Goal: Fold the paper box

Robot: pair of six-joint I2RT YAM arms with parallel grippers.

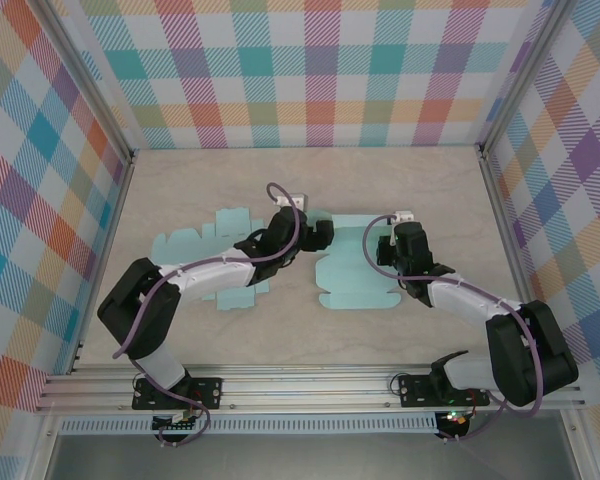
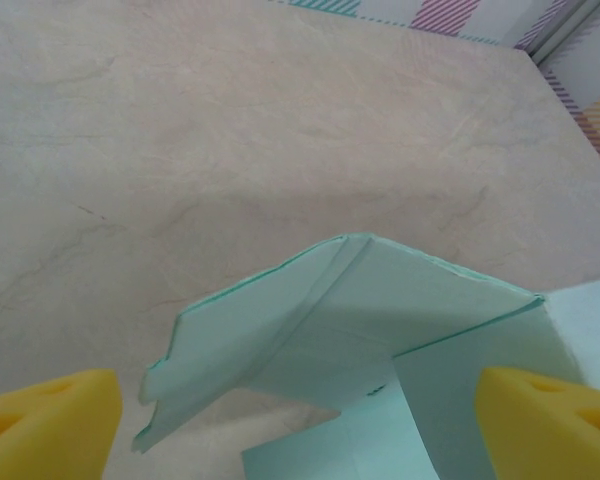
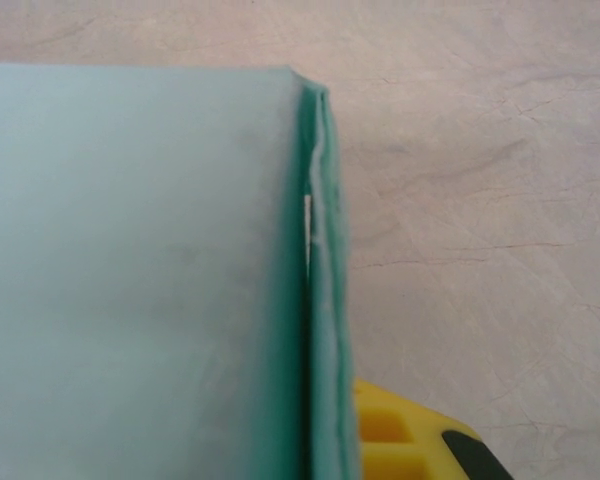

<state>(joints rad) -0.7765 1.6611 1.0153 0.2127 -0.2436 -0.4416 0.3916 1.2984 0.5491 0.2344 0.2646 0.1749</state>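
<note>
As seen from above, can find the mint-green paper box [image 1: 352,285] lying near the middle of the pale table [image 1: 280,175], mostly flat, with a separate cut piece lying to the left under the left arm [image 1: 195,275]. Can see the left gripper [image 1: 318,236] above the back left corner of the box, and the right gripper [image 1: 385,255] at its right edge. From the left wrist, can judge this gripper as spread: two yellow pads [image 2: 50,420] wide apart at the bottom corners, and between them a raised flap [image 2: 360,310] of the box, tilted up from the table and creased near its top. From the right wrist, can see a green panel [image 3: 130,270] close before the camera, its right edge doubled over, and one yellow finger [image 3: 400,445] just at the foot of that edge. Must read the right gripper as pressed together, pinching this doubled edge. Around the table, can notice checked walls [image 1: 310,70] in many colours.
</note>
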